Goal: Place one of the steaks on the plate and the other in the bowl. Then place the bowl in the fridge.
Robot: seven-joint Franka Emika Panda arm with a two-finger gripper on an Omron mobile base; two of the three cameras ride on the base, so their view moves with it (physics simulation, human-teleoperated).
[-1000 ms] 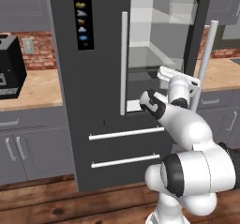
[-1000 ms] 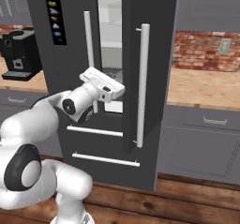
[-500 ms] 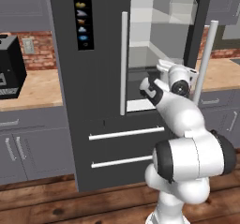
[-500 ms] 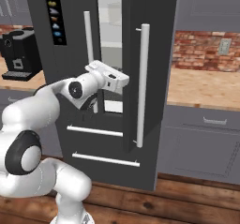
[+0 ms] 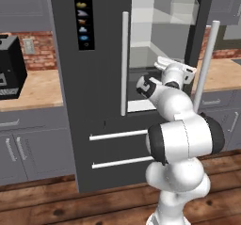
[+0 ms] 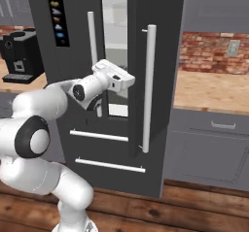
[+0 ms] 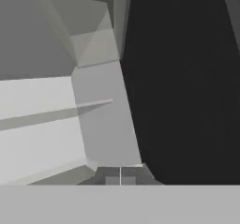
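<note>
Our hand (image 6: 127,83) sits at the gap of the fridge (image 5: 94,101), between its two upper doors, with the fingers pressed fully together and nothing pinched between them. In the hand view the two fingertips (image 7: 120,176) meet along a thin line, aimed at a pale shelf corner inside and the dark inner face of the right door (image 6: 158,80). Whether the hand touches that door we cannot tell; it lies close against its inner edge.

From the right base view the right door stands partly swung out, its long silver handle (image 6: 148,88) toward us. We judge the door to be rigid and fairly heavy, turning on a hinge, so it should answer to a steady sideways push along the free edge, or to a hook behind the handle, not to a pinch. Its smooth face may let closed fingers slide.

From the left base view the left door's handle (image 5: 124,64) stands upright beside the opening, pale shelves (image 5: 141,104) show within, and two drawers with bar handles lie below. A wooden worktop (image 5: 33,85) runs on either side.
</note>
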